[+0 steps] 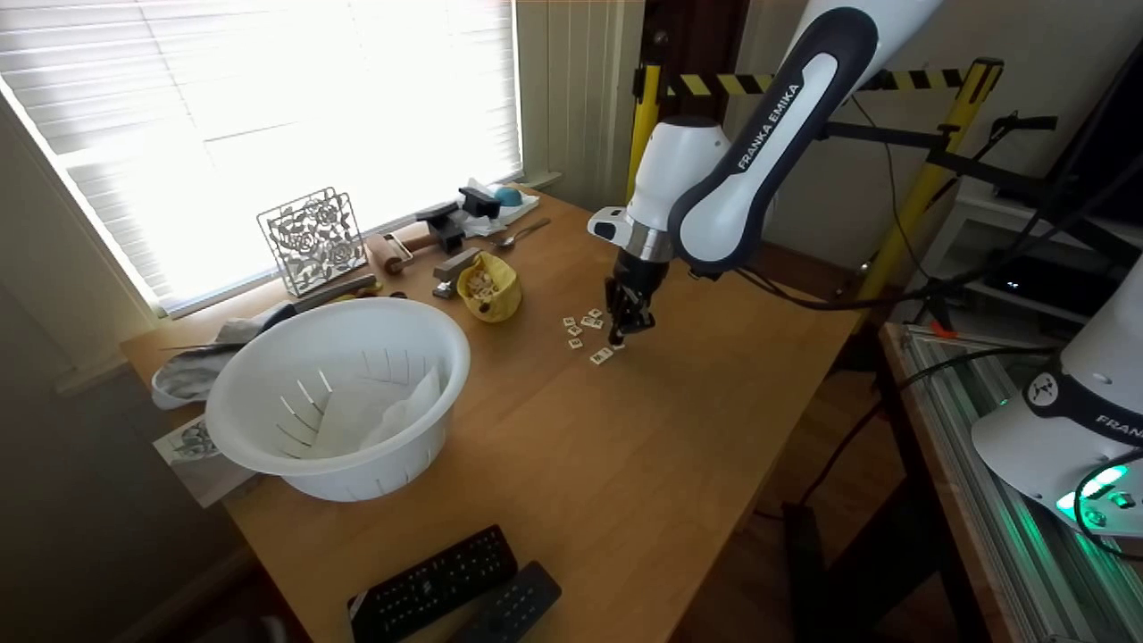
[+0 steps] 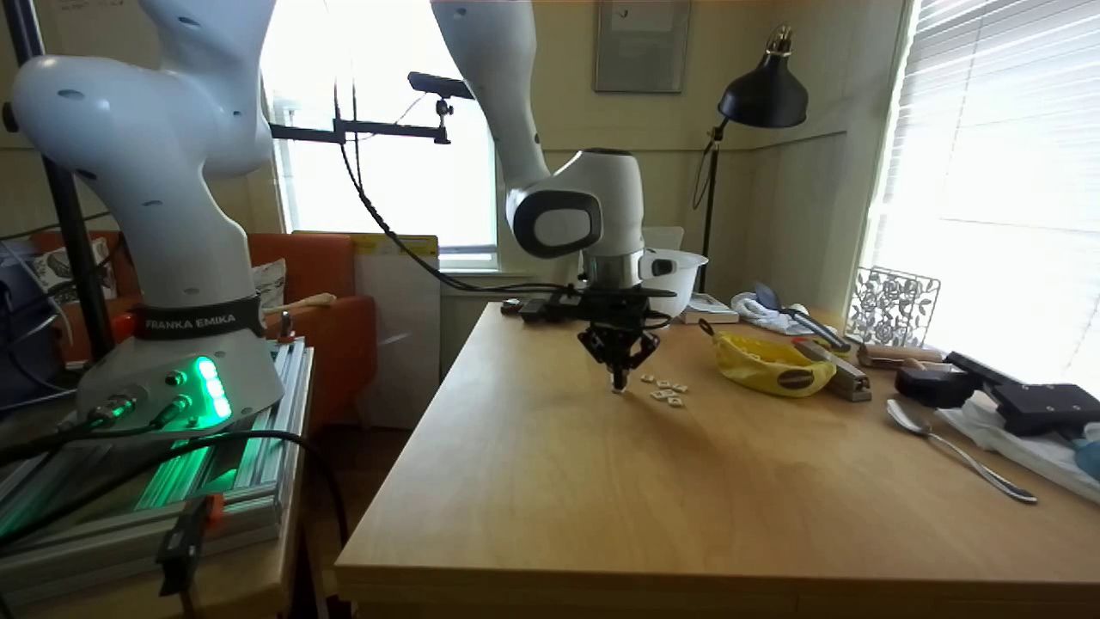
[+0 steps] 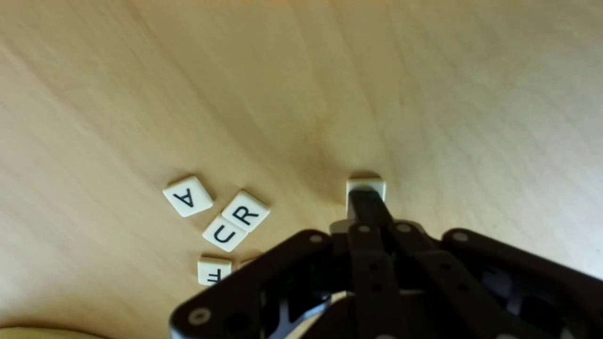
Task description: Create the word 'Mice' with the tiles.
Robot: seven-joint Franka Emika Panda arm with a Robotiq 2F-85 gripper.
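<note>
My gripper [image 3: 368,200] points down with its fingers together, their tips over a cream tile [image 3: 366,183]. They seem to press on its top, and its letter is hidden. The gripper also shows in both exterior views [image 1: 618,335] [image 2: 619,378], low at the table. In the wrist view, an A tile [image 3: 188,196] lies left, an R tile [image 3: 246,211] touches a U-like tile [image 3: 225,233], and an F tile [image 3: 214,270] lies lower. A joined pair of tiles [image 1: 601,355] lies by the fingertips in an exterior view. Other tiles [image 1: 575,343] [image 2: 666,394] lie loosely nearby.
A yellow bag [image 1: 490,299] [image 2: 769,365] stands near the tiles. A white bowl [image 1: 268,460] stands at the table's side. Two black remotes [image 1: 438,576] [image 1: 513,603] lie farther off. A spoon [image 2: 962,451] and a metal rack [image 1: 312,241] stand along the window side.
</note>
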